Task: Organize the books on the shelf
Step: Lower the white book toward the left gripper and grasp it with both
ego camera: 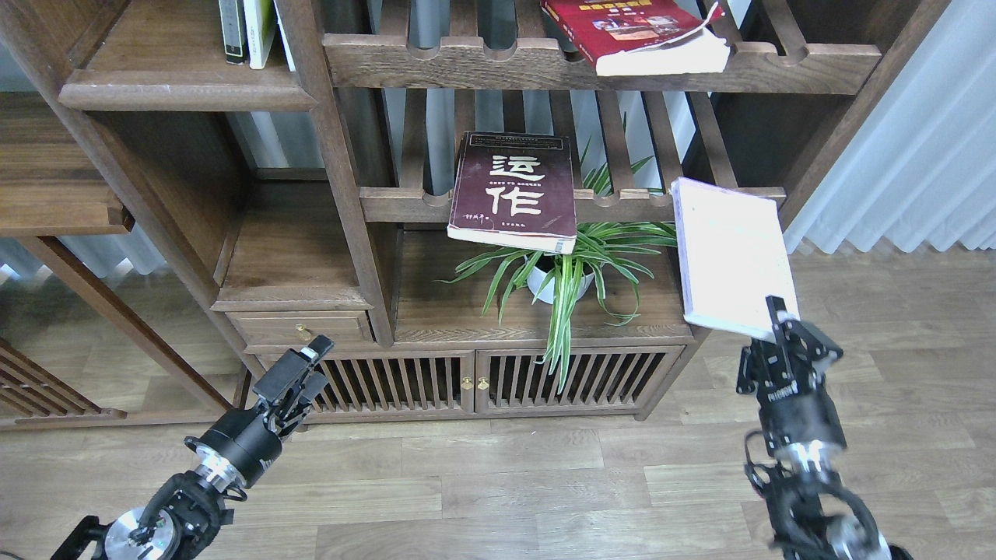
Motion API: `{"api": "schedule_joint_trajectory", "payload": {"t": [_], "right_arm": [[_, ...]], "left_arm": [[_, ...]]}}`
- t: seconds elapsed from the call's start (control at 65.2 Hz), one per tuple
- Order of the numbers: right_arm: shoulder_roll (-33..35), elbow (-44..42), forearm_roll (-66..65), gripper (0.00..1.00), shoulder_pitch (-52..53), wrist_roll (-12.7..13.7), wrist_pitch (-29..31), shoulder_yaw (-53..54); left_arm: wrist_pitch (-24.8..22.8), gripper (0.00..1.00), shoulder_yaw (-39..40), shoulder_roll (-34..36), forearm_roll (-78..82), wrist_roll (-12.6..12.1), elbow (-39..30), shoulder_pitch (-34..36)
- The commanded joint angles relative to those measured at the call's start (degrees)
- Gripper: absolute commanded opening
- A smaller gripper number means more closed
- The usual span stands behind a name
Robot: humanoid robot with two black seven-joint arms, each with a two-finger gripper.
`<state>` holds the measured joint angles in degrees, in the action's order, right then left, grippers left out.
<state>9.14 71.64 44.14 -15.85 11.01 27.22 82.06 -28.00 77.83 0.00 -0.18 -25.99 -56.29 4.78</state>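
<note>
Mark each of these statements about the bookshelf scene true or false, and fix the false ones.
1. The right hand holds the pale book. True.
2. The maroon book stands upright among the thin books. False: it lies on a slatted rack.
3. The left hand holds a book. False: it holds nothing.
4. A potted plant sits below the maroon book. True.
5. The red book lies on the floor. False: it rests on the top rack.

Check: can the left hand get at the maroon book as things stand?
Probably yes. The left hand is empty and low, and the maroon book overhangs its rack with nothing in front. The plant sits below it, not in the way.
</note>
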Motion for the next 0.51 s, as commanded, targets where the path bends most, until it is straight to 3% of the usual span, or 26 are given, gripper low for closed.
{"api": "schedule_joint_trajectory", "payload": {"t": [0.0, 0.138, 0.153, 0.261, 0.491], "right_arm": [[0.18, 0.08, -0.55, 0.05, -1.64, 1.03, 0.78, -4.0], [0.36, -0.01, -1.95, 0.05, -1.64, 1.56, 0.78, -11.74], [-0.17, -0.1, -3.08, 0.05, -1.64, 3.04, 0.78, -14.18], [-0.52, -0.8, -5.2, 0.06, -2.08, 6.47, 0.78, -17.36], [-1.58, -4.49, -8.72, 0.07, -2.43, 9.47, 0.78, -22.29]], "left_arm": [[0.0, 1.0, -3.73, 0.0, -0.08, -0.29, 0.92, -0.04], [0.0, 1.0, -7.6, 0.0, -0.17, 0.42, 1.45, -0.21], [0.0, 1.0, -8.13, 0.0, -0.17, 0.42, 1.45, -0.04], [0.0, 1.0, -9.27, 0.0, -0.52, -0.02, 0.04, 0.05], [0.0, 1.0, -10.33, 0.43, -6.49, 0.24, -0.49, 1.37]]}}
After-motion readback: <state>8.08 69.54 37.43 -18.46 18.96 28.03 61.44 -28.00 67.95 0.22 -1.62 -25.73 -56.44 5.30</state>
